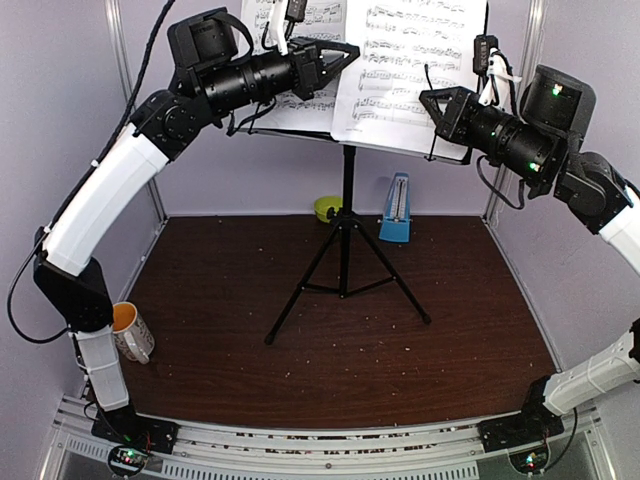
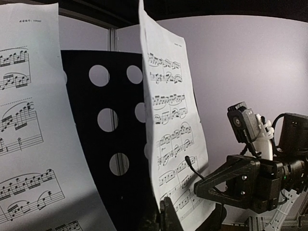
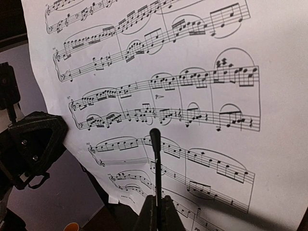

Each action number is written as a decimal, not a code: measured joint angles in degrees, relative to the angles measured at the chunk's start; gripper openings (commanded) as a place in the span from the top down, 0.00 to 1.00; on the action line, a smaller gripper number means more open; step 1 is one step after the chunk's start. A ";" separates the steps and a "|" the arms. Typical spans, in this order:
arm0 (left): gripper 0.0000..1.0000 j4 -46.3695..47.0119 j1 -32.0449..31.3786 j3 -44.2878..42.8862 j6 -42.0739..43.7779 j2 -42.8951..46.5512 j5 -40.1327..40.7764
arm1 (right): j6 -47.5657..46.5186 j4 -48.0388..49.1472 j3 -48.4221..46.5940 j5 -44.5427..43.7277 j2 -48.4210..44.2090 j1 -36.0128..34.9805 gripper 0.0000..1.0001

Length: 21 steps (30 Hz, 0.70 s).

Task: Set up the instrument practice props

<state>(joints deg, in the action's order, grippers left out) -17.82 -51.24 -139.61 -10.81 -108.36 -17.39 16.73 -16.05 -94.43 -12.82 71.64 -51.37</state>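
Observation:
The black music stand stands on its tripod mid-table, and its perforated desk carries two sheet-music pages. The left page lies behind my left arm and also shows in the left wrist view. The right page leans on the desk. My left gripper is shut on the right page's lower left edge. My right gripper is shut on a thin black retainer wire in front of the right page. The blue metronome stands behind the tripod.
A lime-green bowl sits at the back beside the stand's post. A white mug with an orange inside stands at the left edge by my left arm. The tripod legs spread across the brown table. Grey walls enclose the back and sides.

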 measured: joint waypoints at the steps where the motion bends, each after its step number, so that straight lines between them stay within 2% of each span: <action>1: 0.99 0.07 -0.09 0.00 -0.04 -0.09 -0.04 | -0.04 -0.02 0.00 0.02 0.00 0.00 1.00; 21: 1.00 4.90 -0.13 -0.52 -5.09 -2.93 -1.27 | -1.03 0.33 0.33 0.42 -0.22 0.02 1.00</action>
<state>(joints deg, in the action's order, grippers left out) -12.93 -51.37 -140.14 -15.90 -111.28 -18.65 15.70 -15.73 -94.11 -12.40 71.42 -51.35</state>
